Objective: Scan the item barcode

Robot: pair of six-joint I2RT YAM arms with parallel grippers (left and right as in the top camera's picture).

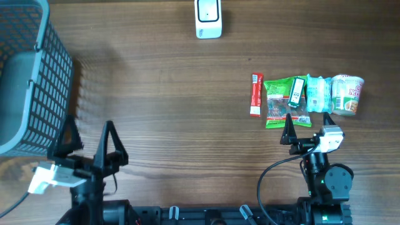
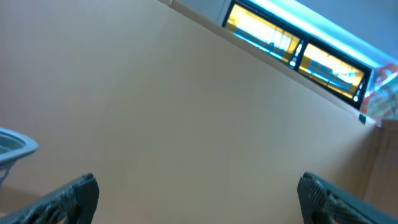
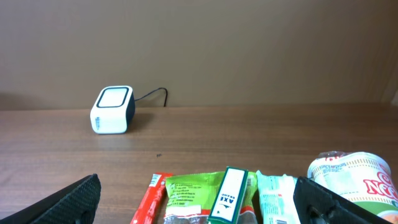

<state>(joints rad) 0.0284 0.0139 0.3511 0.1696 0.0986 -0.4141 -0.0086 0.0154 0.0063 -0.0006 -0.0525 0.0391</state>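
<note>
A row of grocery items lies at the table's right: a red stick packet (image 1: 255,95), a green snack bag (image 1: 284,103), a green-and-white box (image 1: 297,92) resting on that bag, a pale teal packet (image 1: 317,94) and a cup of noodles (image 1: 347,94). A white barcode scanner (image 1: 208,19) stands at the far edge. My right gripper (image 1: 308,125) hovers open just in front of the row, holding nothing. In the right wrist view the box (image 3: 227,196) lies between its spread fingers (image 3: 81,199). My left gripper (image 1: 89,140) is open and empty at the near left.
A grey mesh basket (image 1: 28,75) fills the far left corner, next to my left arm. The left wrist view points up at a beige wall and lit ceiling panels (image 2: 292,46), with the basket rim (image 2: 12,143) at its left edge.
</note>
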